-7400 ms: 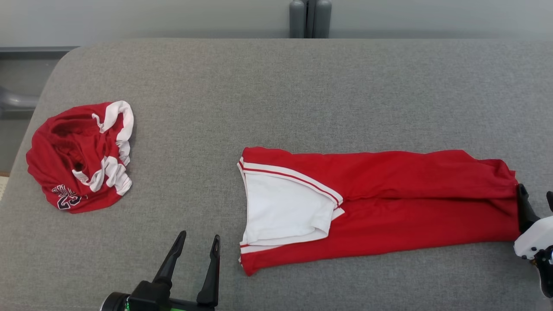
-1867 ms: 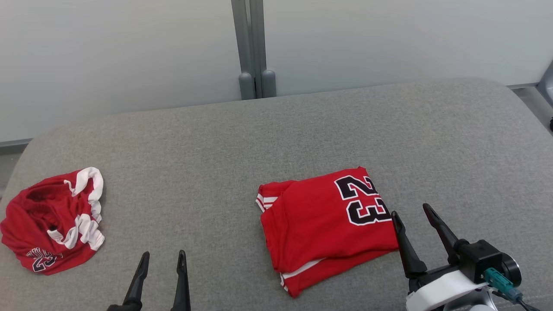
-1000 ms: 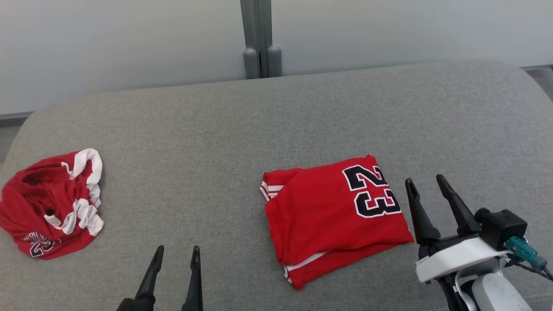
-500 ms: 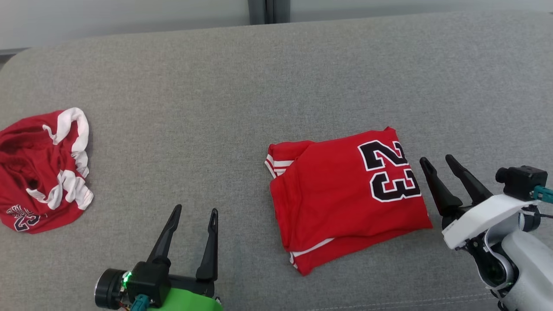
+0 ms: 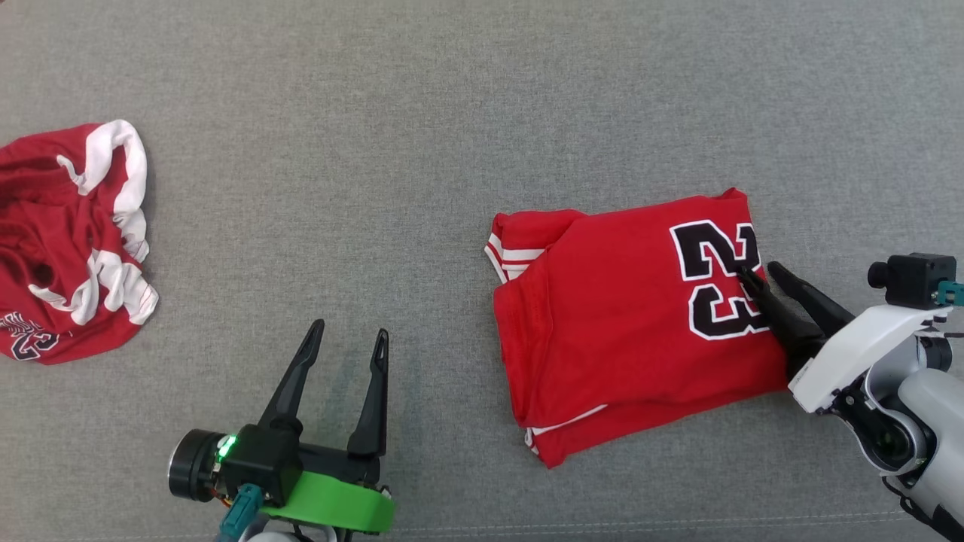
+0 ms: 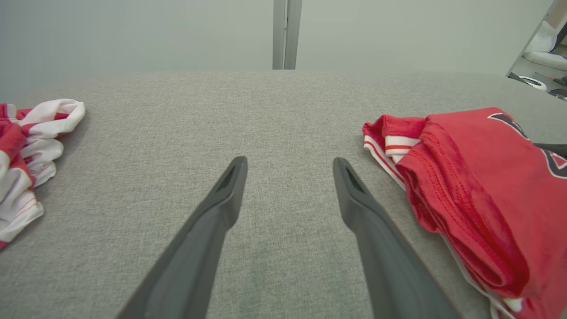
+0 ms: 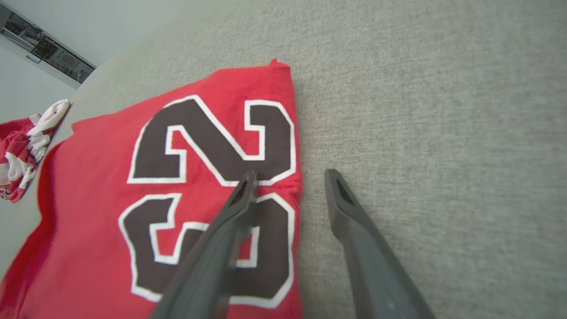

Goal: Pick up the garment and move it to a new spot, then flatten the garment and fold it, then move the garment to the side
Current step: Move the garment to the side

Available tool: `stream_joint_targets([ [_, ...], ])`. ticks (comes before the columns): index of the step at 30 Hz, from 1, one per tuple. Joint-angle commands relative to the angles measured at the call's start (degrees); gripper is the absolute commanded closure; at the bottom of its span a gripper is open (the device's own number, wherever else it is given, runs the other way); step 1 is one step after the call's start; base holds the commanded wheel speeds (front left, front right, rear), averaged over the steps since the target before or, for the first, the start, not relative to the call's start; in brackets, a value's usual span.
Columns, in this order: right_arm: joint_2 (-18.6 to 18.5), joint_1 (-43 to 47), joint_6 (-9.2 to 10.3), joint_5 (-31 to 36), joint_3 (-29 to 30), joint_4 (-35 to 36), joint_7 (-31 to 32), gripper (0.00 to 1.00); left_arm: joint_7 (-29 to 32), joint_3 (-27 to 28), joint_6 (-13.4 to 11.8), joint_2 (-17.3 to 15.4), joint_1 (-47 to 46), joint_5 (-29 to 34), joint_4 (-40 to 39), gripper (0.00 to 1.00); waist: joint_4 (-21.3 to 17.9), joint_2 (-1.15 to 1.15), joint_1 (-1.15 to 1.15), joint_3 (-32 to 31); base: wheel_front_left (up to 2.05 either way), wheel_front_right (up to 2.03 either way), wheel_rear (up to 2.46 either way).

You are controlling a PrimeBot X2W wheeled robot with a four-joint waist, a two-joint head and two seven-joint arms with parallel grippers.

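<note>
While the left gripper (image 5: 350,329) is hovering low with its fingers standing wide over bare grey cushion (image 5: 392,150), the right gripper (image 5: 758,269) is straddling the right edge of the folded red jersey (image 5: 625,324) with its fingers parted, one over the black 23 and one over cushion. The jersey is lying right of centre, with white stripes showing at its left fold. Open cushion is stretching beyond it and leftward to a crumpled red-and-white bundle (image 5: 68,241).
</note>
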State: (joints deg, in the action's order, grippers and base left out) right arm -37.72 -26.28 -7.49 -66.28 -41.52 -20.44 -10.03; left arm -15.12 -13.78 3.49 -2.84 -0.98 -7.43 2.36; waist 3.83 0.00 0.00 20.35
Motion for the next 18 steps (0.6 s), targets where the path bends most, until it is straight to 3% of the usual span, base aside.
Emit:
stream_joint_targets([
  [1, -0.6, -1.1, -0.01, -0.9, -0.9, 0.4, 0.3, 1.00, 0.0, -0.1, -0.1, -0.1, -1.3, -0.4, -0.4, 0.00, 0.3, 0.00, 0.00, 1.6, 0.00, 0.00, 0.00],
  [11, -6.2, -9.8, 0.03, 0.7, -2.1, -0.2, -3.9, 1.00, 0.0, 0.0, 0.2, -0.1, -4.5, 2.2, -4.3, 0.00, -2.5, 0.00, 0.00, 6.9, 0.00, 0.00, 0.00],
  [18, -11.9, -15.7, 0.03, 2.3, 2.2, -3.2, -5.0, 1.00, 0.0, 0.8, 1.3, -0.5, -7.8, 4.8, -7.9, 0.00, -4.8, 0.00, 0.00, 12.9, 0.00, 0.00, 0.00],
])
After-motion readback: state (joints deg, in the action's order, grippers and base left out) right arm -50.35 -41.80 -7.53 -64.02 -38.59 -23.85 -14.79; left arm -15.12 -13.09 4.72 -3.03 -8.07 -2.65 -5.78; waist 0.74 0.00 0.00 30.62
